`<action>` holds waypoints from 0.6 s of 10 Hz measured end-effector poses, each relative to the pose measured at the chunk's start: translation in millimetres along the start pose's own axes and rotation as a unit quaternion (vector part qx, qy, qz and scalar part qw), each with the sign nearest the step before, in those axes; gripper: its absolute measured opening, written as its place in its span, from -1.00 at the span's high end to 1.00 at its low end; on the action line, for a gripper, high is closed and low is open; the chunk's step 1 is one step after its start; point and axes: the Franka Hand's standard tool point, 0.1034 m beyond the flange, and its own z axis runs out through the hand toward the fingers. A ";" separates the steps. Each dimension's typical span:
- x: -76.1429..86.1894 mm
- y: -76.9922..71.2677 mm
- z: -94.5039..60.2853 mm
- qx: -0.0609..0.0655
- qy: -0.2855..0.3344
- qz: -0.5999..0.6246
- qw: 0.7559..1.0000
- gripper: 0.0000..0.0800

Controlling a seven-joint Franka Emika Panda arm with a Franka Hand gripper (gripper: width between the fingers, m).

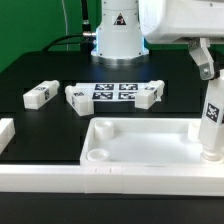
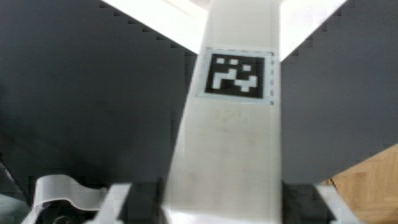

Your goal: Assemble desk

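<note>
Panda arm holds one desk leg upright at the right end of the tray-like desk top.

On the black table, the leftmost leg point(image 1: 40, 93) lies flat and apart from the rest. To its right the second leg point(image 1: 78, 97) lies just beside the marker board point(image 1: 112, 92), and the third leg point(image 1: 148, 95) lies at the board's right edge. Nearer, the desk top point(image 1: 140, 145) sits rim-up against the near border rail point(image 1: 110, 182). At its right end the upright leg point(image 1: 212, 120) point(image 2: 228, 150), with its tag point(image 2: 237, 75), stands on its foot. The gripper point(image 1: 206, 70) is clamped narrowly on the leg's upper end. Whether the foot sits in a socket cannot be told.
</note>
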 end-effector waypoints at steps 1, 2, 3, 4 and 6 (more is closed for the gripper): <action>0.4 -0.5 0.1 -0.001 0.002 0.000 1.000 0.25; 1.0 -0.9 0.3 -0.001 0.004 -0.001 1.000 0.25; 1.2 -1.2 0.3 -0.001 0.005 -0.001 1.000 0.25; 1.8 -0.4 -0.2 -0.002 0.005 -0.001 1.000 0.25; 1.2 2.6 -0.6 -0.003 0.005 0.001 1.000 0.25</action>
